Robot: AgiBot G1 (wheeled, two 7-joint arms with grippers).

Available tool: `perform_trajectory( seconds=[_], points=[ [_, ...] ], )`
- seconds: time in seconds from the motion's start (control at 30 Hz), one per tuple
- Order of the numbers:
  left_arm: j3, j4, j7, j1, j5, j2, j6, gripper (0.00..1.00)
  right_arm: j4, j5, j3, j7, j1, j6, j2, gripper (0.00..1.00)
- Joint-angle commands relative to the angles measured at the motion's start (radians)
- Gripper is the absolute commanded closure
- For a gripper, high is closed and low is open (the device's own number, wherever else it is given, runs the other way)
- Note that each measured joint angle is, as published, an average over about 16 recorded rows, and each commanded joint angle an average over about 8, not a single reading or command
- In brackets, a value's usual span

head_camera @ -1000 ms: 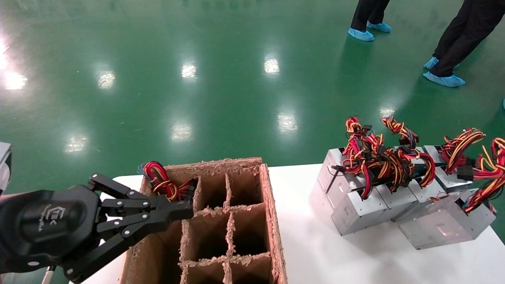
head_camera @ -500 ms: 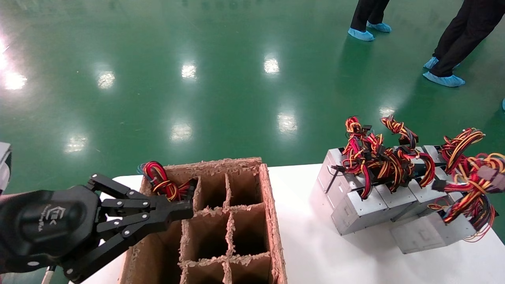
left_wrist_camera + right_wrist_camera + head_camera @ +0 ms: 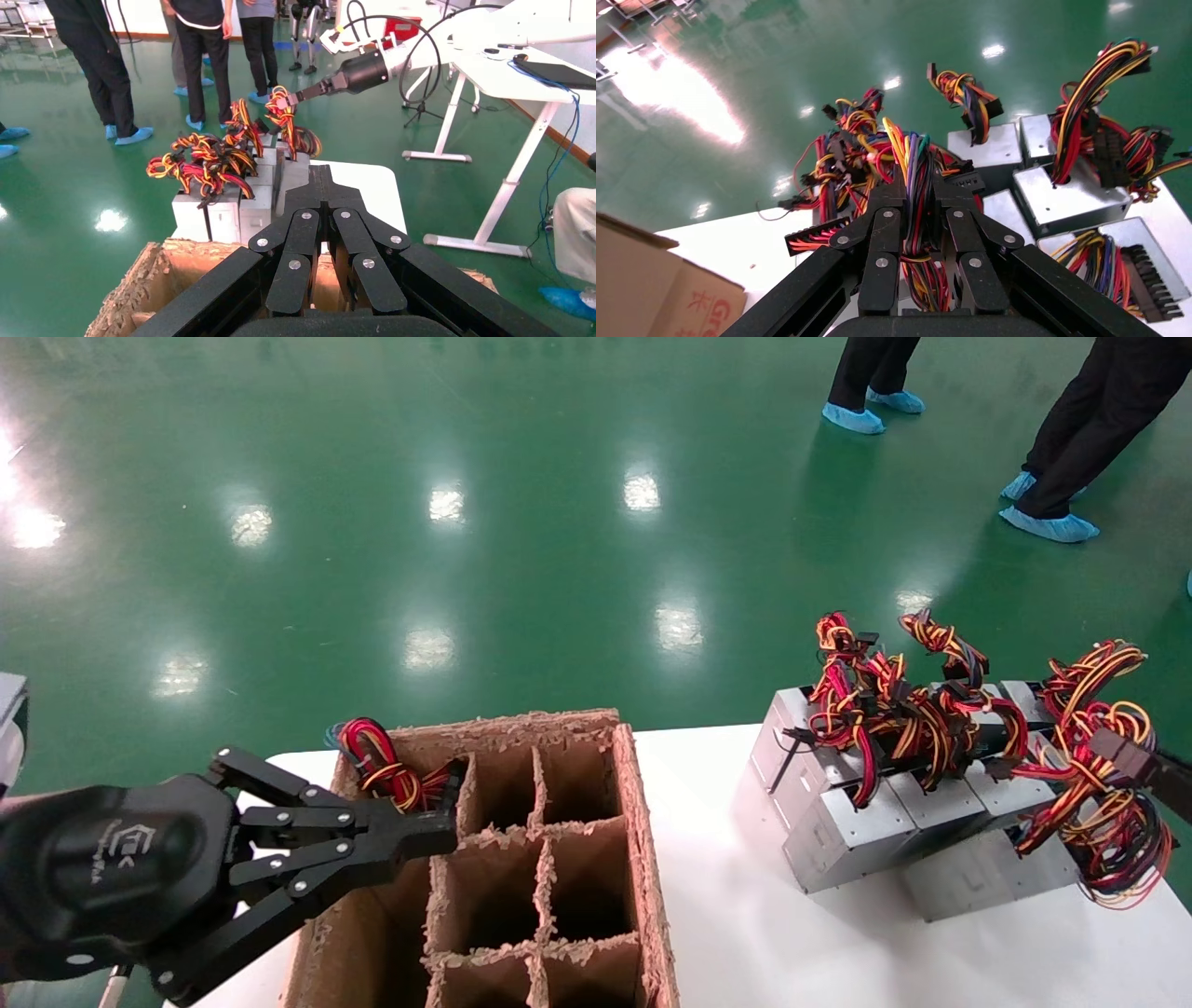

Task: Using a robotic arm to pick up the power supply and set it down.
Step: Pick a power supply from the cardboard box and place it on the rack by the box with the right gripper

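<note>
Head view showed the left gripper (image 3: 445, 833) at the near left, its fingers pressed together and empty, the tips over the left part of the brown cardboard divider box (image 3: 643, 859) on the white table (image 3: 745, 933). One bundle of red and yellow wires (image 3: 377, 768) stuck out of the far left compartment of this box. On the right side of the table several silvery power supplies (image 3: 843, 836) lay close together. The right gripper (image 3: 918, 203) was at the right edge of the scene, closed narrow on the wire bundle (image 3: 1090, 794) of the power supply (image 3: 987, 877) nearest to that edge. This power supply rested tilted against its neighbours, at the near right of the group.
</note>
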Motion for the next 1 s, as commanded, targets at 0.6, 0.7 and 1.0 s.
perform_trajectory(
  seconds=[0.6,0.7,1.0],
  points=[
    [0.000,0.000,0.000,0.000,0.000,0.000,0.000,1.00,-0.064,-0.133,-0.215,0.060,0.266,0.094,-0.067,1.00],
    [0.000,0.000,0.000,0.000,0.000,0.000,0.000,1.00,-0.081,-0.154,-0.242,0.068,0.310,0.100,-0.078,1.00],
    [0.000,0.000,0.000,0.000,0.000,0.000,0.000,1.00,-0.122,-0.199,-0.298,0.085,0.406,0.085,-0.098,1.00]
  ],
)
